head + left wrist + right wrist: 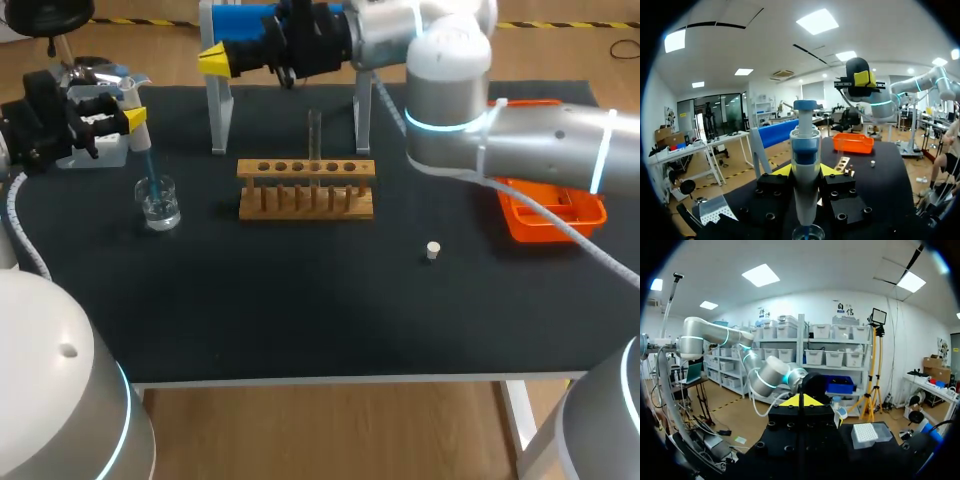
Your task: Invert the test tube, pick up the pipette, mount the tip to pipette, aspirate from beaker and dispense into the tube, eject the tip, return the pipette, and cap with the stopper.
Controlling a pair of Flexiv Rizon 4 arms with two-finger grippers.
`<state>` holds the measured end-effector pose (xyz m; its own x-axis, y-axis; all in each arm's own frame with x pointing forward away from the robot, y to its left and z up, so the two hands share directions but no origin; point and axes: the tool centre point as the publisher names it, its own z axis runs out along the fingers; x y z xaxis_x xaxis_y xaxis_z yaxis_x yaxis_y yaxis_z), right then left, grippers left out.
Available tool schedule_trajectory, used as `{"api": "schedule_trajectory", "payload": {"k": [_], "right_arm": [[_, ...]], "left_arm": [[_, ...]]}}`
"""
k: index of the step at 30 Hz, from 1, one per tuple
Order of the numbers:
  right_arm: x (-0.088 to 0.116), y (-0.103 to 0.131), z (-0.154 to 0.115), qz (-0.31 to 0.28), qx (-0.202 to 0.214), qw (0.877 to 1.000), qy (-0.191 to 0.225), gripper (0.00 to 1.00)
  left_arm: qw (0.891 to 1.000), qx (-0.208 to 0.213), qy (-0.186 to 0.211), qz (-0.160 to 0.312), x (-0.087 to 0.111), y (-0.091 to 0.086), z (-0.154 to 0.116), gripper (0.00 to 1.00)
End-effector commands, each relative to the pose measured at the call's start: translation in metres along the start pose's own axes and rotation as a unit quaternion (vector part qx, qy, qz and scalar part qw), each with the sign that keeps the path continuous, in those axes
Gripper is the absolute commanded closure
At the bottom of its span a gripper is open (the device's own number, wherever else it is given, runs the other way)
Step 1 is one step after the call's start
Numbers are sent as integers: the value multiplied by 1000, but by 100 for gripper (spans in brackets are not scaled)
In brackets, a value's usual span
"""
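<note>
At the far left, the left gripper [136,118] lies level, pointing right, clamped on the upright white-and-blue pipette [805,195], whose tip dips into the small clear glass beaker [159,203]. The right gripper [214,60], fingers together, stretches leftward beyond the wooden rack [306,190].

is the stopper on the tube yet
No, the stopper lies on the table, apart from the rack where the tube stands.

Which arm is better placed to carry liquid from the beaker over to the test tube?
Left. The left gripper is shut on the pipette, whose tip dips into the beaker. The right gripper holds nothing, beyond the rack with the test tube.
</note>
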<state>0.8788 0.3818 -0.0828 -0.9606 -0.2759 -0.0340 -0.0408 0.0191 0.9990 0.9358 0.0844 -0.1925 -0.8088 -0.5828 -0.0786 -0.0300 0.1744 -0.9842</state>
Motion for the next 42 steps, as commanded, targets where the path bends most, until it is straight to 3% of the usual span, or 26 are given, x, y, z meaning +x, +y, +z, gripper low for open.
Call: {"api": "schedule_trajectory", "payload": {"k": [1, 25, 42], "right_arm": [[-14, -2, 15, -6, -13, 997, 71, 100], [-53, 7, 80, 7, -13, 994, 105, 100], [-66, -6, 101, 19, -12, 994, 103, 100]], "left_arm": [[1000, 1, -1, 1, 0, 0, 0, 100], [1000, 1, -1, 1, 0, 0, 0, 100], [1000, 1, -1, 1, 0, 0, 0, 100]]}}
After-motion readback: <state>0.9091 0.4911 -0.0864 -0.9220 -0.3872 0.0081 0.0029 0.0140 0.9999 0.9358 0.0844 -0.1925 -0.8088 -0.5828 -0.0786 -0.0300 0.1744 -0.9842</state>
